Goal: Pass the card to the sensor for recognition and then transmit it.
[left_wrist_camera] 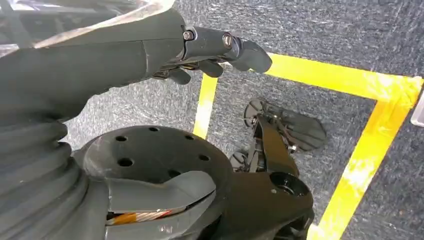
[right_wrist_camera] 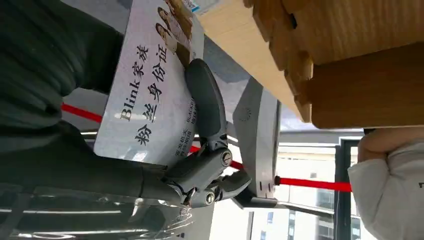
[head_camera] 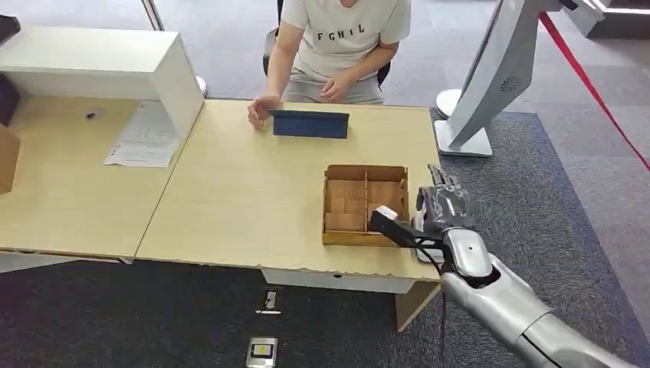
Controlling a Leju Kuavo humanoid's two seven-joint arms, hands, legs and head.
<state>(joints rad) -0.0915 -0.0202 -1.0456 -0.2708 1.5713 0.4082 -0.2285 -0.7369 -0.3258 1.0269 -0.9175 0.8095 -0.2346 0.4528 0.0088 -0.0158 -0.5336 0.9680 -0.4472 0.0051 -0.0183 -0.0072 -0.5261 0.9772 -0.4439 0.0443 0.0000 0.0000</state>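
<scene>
Card (right_wrist_camera: 150, 95) — white, printed "Blink", portrait photos, pinched in right hand (right_wrist_camera: 200, 150)

"Blink" with Chinese characters on the card (right_wrist_camera: 150, 95); "FGHIL" on the person's shirt (head_camera: 341, 32).

Wooden compartmented box (head_camera: 365, 204) near table (head_camera: 245, 207) front edge. Beyond box: person (head_camera: 337, 46) seated at far edge. Far left of box: printed paper sheet (head_camera: 144, 138), white shelf unit (head_camera: 100, 65). White stand (head_camera: 490, 84) on carpet right of box.
</scene>
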